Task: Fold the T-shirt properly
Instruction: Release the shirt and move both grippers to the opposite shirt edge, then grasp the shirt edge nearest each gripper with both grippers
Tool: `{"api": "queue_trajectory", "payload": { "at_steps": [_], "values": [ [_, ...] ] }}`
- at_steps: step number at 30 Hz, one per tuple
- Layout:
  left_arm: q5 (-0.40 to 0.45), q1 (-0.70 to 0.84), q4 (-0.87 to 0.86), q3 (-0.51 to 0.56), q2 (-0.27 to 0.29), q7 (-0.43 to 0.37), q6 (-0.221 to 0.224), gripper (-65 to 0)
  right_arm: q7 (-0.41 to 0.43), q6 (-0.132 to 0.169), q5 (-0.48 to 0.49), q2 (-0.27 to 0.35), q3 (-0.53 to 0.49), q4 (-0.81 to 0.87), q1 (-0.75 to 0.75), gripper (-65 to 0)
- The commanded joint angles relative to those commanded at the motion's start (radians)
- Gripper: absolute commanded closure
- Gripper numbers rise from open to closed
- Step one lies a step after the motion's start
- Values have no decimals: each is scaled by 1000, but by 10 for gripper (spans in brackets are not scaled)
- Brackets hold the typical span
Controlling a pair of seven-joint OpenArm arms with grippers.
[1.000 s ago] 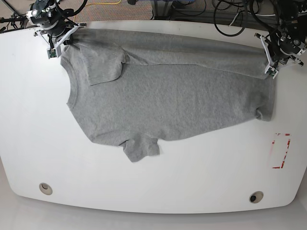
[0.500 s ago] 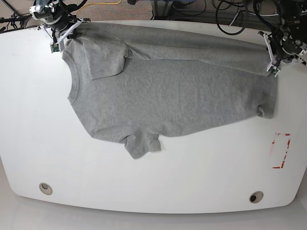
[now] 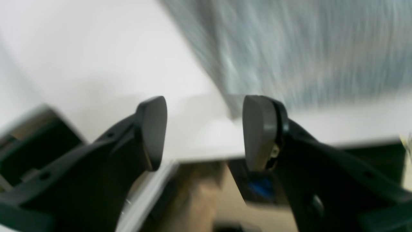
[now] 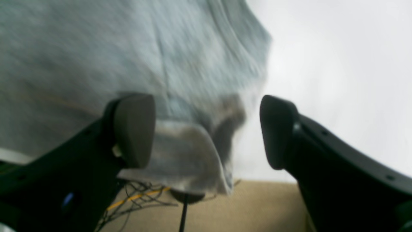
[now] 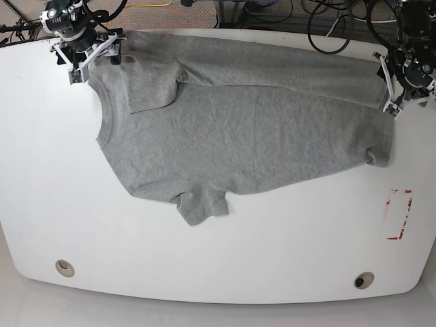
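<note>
Grey T-shirt (image 5: 245, 129) flat on table (image 5: 54, 204), both grippers apparently parted

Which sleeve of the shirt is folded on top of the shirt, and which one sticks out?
The far sleeve, next to the right gripper, lies folded over the T-shirt. The near sleeve sticks out flat onto the bare table.

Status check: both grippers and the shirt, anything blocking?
Left gripper open, nothing between its fingers. Right gripper open, shirt edge lying between its fingers, not clamped. T-shirt flat on table, far edge folded over. Nothing on the shirt.
</note>
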Motion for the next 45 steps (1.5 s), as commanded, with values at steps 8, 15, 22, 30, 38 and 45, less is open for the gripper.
{"api": "queue_trajectory", "payload": {
  "at_steps": [8,15,22,30,38,45],
  "values": [
    [3,-107,34,-3,-41,54,0,-346,-58,0,15,51,0,-2,110,-457],
    [6,-206,31,-5,-26,51,0,-346,-58,0,15,83,-29,-44,261,-457],
    [6,-295,-11,-5,-8,49,0,-346,-57,0,-64,118,-129,-187,439,-457],
    [6,-390,-140,-5,5,48,0,-344,25,0,-241,118,-209,-439,684,-457],
    [5,-423,-180,-5,5,11,0,-344,137,0,-315,118,-235,-694,845,-457],
    [6,-423,-218,-5,5,-60,0,-344,264,0,-344,135,-259,-905,930,-457]
  ]
}}
